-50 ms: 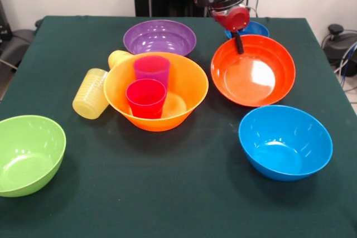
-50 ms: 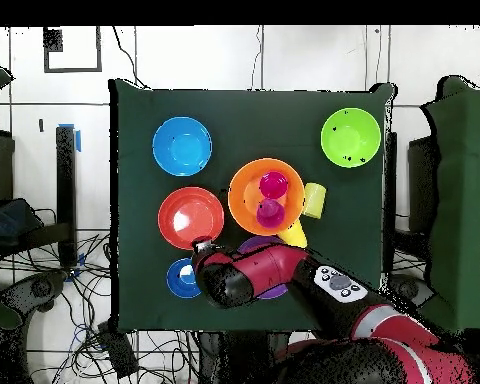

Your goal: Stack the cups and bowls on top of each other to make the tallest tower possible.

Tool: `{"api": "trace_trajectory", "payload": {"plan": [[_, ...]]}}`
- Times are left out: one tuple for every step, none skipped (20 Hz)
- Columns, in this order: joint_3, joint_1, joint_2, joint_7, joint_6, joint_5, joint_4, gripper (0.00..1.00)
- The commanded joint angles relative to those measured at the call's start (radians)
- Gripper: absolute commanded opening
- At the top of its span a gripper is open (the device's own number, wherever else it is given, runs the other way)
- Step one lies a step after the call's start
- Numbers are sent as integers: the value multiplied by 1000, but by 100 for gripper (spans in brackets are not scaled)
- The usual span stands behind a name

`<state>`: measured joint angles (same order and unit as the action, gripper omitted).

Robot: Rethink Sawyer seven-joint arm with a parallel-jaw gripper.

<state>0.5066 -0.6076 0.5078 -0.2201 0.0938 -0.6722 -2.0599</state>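
- Landmark: the orange-yellow bowl (image 1: 155, 90), upright near the middle of the desk (image 1: 167, 193), mouth up; I take it as the tower's base
- Done so far, as I judge it: very little. Only two cups stand inside that bowl, side by side and not nested: the red cup (image 1: 146, 98) toward the camera, the purple cup (image 1: 152, 69) just behind it, both upright with mouths up
- The pale yellow cup (image 1: 91, 93) lies on its side touching the bowl's left rim in the front view, long axis roughly level, mouth pointing down and left toward the camera
- Another yellow cup (image 1: 117, 58) lies behind it, against the bowl's far-left rim; which way it points is unclear
- Left to stack: the purple bowl (image 1: 159, 37) just behind the landmark, the red-orange bowl (image 1: 252, 69) beside it on the right, the blue bowl (image 1: 285, 141) in front of that one, the green bowl (image 1: 28, 154) well off to the near left, and a small dark blue bowl (image 1: 252, 28) behind the red-orange one. All but the red-orange bowl, held tilted by the gripper, sit mouth up, apart from each other
- The end effector (image 1: 239, 42) hangs over the red-orange bowl's far rim; only a dark finger shows, but it is clenched on the rim
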Motion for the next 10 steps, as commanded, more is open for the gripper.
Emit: {"api": "trace_trajectory", "payload": {"plan": [[9,73,-34,-273,-85,-12,-45,0],[-15,97,-34,-287,-110,-13,-44,0],[-41,128,-25,-303,-135,-10,-46,0],[-67,159,-15,-318,-161,-6,-49,0],[-88,185,-4,-336,-186,6,-61,0],[-95,195,6,-340,-194,14,-68,0],[-100,206,26,-348,-198,28,-84,0],[-97,209,41,-349,-195,37,-94,0],[-87,209,72,-352,-181,51,-113,0],[-77,204,91,-352,-171,61,-125,0]]}}
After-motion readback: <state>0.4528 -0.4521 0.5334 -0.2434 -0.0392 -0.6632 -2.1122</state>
